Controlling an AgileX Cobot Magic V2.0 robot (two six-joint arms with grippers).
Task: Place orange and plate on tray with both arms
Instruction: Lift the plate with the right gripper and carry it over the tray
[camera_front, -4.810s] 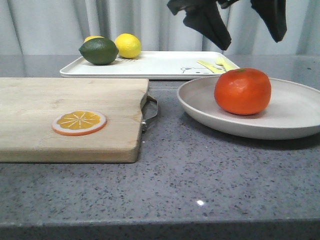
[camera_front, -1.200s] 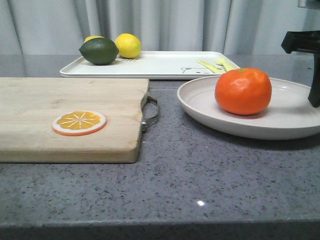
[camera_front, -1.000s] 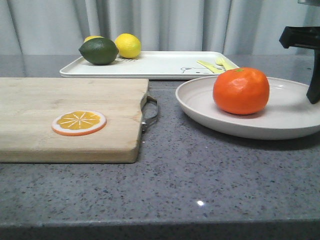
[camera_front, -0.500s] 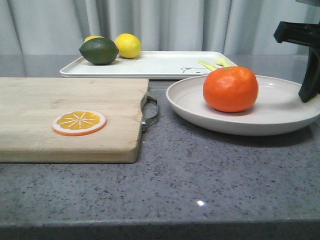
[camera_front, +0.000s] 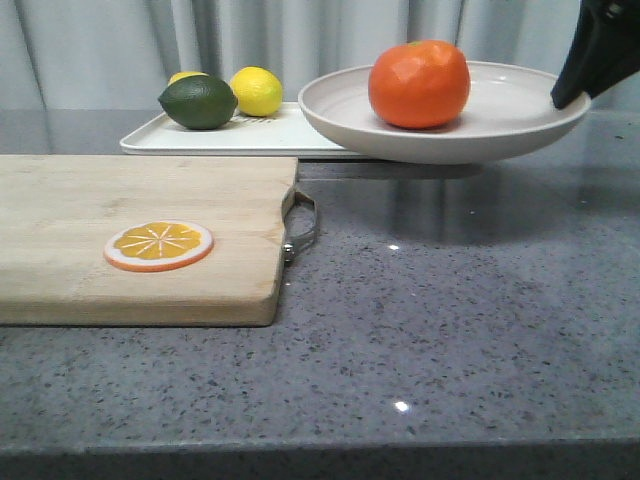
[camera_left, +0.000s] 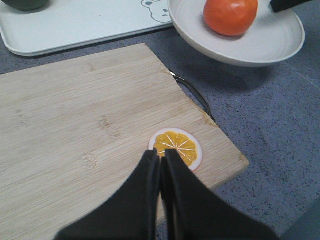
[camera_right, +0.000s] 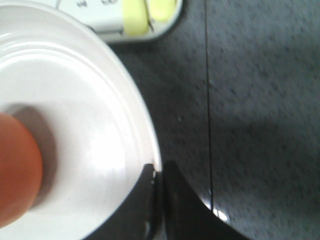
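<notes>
The orange (camera_front: 419, 84) sits in the beige plate (camera_front: 520, 105), which hangs in the air above the table, its far left rim over the near right part of the white tray (camera_front: 310, 130). My right gripper (camera_front: 566, 95) is shut on the plate's right rim; in the right wrist view (camera_right: 159, 170) its fingers pinch the rim (camera_right: 145, 125), with the orange (camera_right: 17, 170) at the edge. My left gripper (camera_left: 161, 155) is shut and empty, above the wooden cutting board near the orange slice disc. The left wrist view also shows the plate (camera_left: 270, 42), the orange (camera_left: 230, 15) and the tray (camera_left: 85, 25).
A wooden cutting board (camera_front: 120, 200) with a metal handle (camera_front: 300, 225) lies at the left, an orange slice disc (camera_front: 158, 245) on it. A dark green lime (camera_front: 198, 102) and a yellow lemon (camera_front: 256, 91) sit on the tray's far left. Yellow cutlery print (camera_right: 150, 12) marks the tray's right corner.
My right gripper came down, closed on the plate's right rim and lifted the plate with the orange, carrying it up and left toward the tray.
</notes>
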